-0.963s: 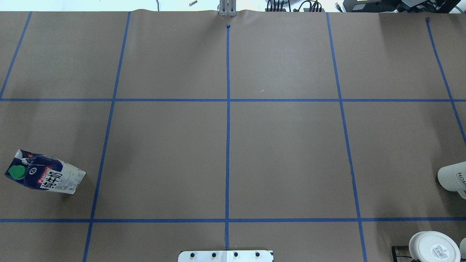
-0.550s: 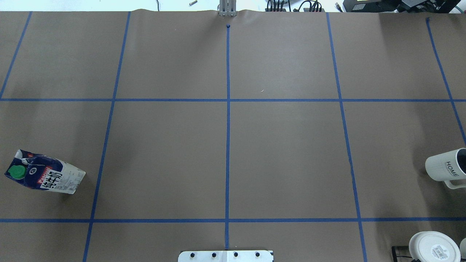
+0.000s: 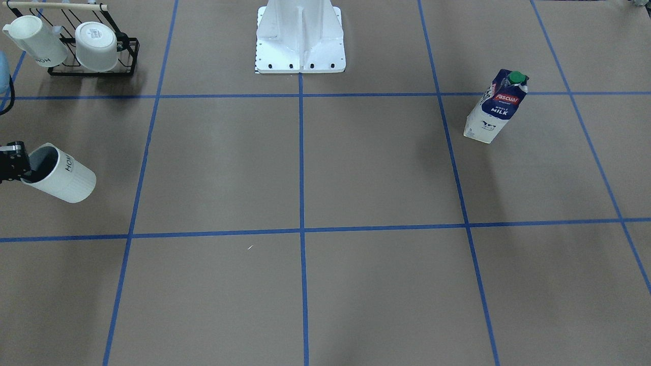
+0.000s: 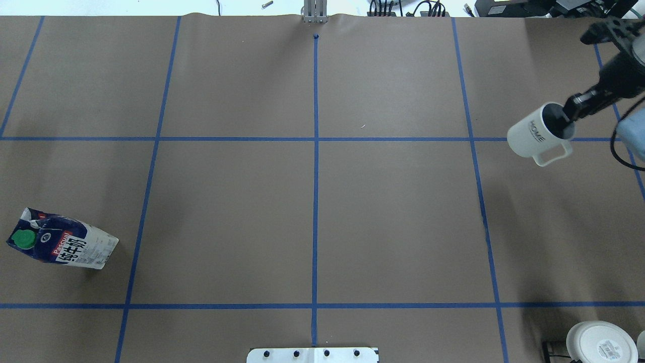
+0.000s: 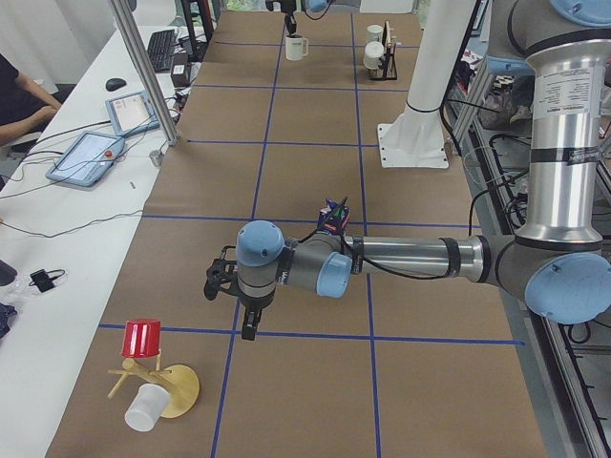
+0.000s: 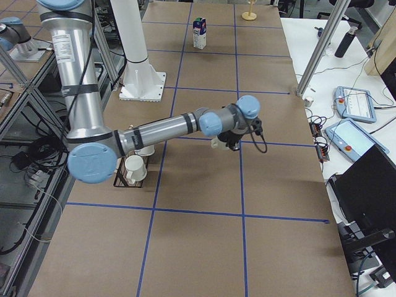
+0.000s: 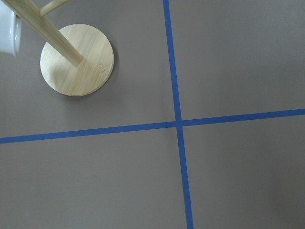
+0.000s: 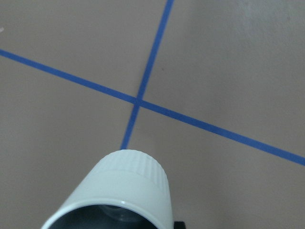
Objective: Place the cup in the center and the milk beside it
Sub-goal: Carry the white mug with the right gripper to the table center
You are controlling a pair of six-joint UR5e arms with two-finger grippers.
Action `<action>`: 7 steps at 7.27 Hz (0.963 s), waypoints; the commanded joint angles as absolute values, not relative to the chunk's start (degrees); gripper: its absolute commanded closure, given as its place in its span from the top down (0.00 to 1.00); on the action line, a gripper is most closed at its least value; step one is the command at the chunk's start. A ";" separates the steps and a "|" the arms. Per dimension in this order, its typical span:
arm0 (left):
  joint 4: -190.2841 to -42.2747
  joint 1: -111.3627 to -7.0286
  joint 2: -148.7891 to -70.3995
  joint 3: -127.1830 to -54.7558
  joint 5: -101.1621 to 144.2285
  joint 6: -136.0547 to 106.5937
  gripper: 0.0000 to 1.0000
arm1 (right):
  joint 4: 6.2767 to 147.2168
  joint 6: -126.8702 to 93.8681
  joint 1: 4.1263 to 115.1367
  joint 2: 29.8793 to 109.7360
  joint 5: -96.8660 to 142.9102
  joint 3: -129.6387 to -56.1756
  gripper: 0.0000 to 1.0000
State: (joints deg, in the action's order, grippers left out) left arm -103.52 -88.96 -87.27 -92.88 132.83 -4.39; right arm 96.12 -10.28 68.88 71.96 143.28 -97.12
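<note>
Closest to the robot's base, on its right, a black wire rack [image 3: 76, 72] holds two white mugs [image 3: 96, 46]. A little further out, on the robot's left, the milk [image 4: 60, 242] stands upright on the tabletop [image 4: 227, 217], green cap on top, well apart from the center [image 4: 316, 138]. Level with the center but far to its right, the right gripper [image 4: 568, 117] is clamped on the rim of the cup [image 4: 534, 133], with one finger inside the dark mouth. The cup hangs about upright above the tabletop over the crosswise tape line that runs through the center. Its base points down, its handle toward the robot, and "HOME" shows on its side. Off at the left end, the left gripper [image 5: 248, 329] hovers near a wooden stand [image 5: 162, 391]. I cannot tell whether it is clenched or released.
</note>
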 commanded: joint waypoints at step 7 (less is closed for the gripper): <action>-109.50 -86.40 -88.42 -92.90 133.07 -4.05 0.99 | 84.82 -45.44 45.72 37.88 121.82 -71.63 0.00</action>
State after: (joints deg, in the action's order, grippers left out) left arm -108.34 -86.42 -88.26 -93.09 133.36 -4.41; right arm 86.92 -44.56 47.80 38.97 123.71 -73.67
